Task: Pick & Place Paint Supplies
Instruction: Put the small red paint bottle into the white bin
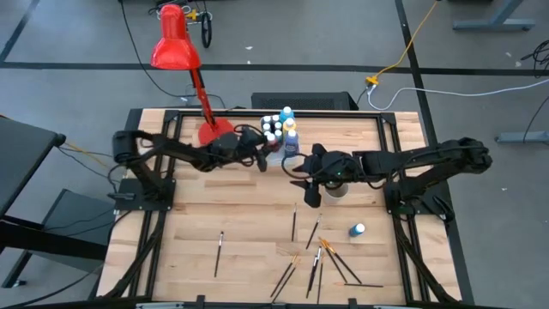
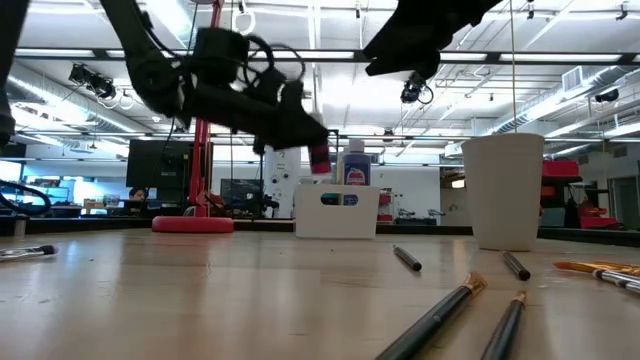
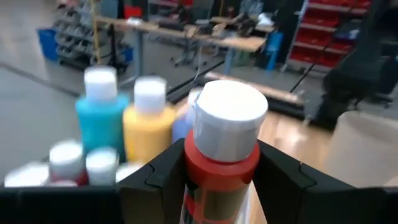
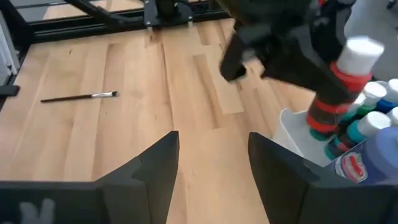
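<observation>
A pale wooden table (image 1: pixel 214 215) fills the workshop floor, with benches and shelving in the room beyond. Nearest the front edge, loose paintbrushes (image 1: pixel 322 257) lie scattered flat on the wood, not yet collected, and 1 teal paint bottle (image 1: pixel 357 230) lies on its side to their right. Farther in, a white cup (image 2: pixel 503 190) stands upright, likely meant to take the brushes. The right gripper (image 4: pixel 211 165) hovers over bare wood just beside that cup; its 2 fingers stand apart with nothing between them, so it looks ready to go for another item. Beyond it, the left gripper (image 3: pixel 221 177) is closed on a red paint bottle (image 3: pixel 221 155), clamped around the body below the white cap and held upright above the table, right next to the white tub (image 2: pixel 336 210). The tub already holds several capped bottles standing together, so this one probably goes in beside them. At the back stands a red desk lamp (image 1: pixel 176 47).
</observation>
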Motion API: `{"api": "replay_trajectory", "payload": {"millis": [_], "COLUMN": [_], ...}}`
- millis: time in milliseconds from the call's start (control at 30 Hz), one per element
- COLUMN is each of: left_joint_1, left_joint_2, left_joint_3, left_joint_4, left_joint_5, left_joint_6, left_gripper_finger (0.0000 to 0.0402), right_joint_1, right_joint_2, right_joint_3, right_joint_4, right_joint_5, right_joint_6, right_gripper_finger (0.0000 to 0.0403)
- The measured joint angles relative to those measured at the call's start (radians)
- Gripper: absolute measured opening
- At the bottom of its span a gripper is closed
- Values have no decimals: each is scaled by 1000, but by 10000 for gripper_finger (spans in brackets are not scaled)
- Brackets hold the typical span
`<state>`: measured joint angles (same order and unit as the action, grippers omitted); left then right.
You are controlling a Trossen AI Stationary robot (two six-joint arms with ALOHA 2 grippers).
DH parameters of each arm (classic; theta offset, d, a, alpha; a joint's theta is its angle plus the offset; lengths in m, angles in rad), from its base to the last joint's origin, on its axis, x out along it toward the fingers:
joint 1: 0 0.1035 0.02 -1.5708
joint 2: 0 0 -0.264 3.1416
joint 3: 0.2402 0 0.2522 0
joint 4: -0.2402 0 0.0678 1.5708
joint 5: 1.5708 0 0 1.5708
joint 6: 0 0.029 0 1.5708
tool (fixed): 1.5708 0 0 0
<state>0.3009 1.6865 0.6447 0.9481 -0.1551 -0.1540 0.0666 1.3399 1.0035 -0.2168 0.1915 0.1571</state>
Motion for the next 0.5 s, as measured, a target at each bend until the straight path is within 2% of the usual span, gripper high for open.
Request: {"api": "replay_trajectory", "payload": {"millis": [67, 233, 500], "left_joint_1": [8, 15, 14], "left_joint_2": [49, 145, 249], "left_joint_3": [7, 83, 231], "left_joint_4": [28, 25, -209], "left_joint_5": [-18, 12, -32], "left_joint_6": [-20, 1, 37], "left_gripper_finger": [169, 169, 169], "right_joint_1": [8, 14, 14], "right_joint_2": [0, 0, 1], "right_joint_3": [0, 0, 0], "right_joint_4": [-3, -35, -43], "right_joint_5": [0, 1, 1], "right_joint_6": [7, -5, 12], "right_gripper_finger": [192, 192, 192]}}
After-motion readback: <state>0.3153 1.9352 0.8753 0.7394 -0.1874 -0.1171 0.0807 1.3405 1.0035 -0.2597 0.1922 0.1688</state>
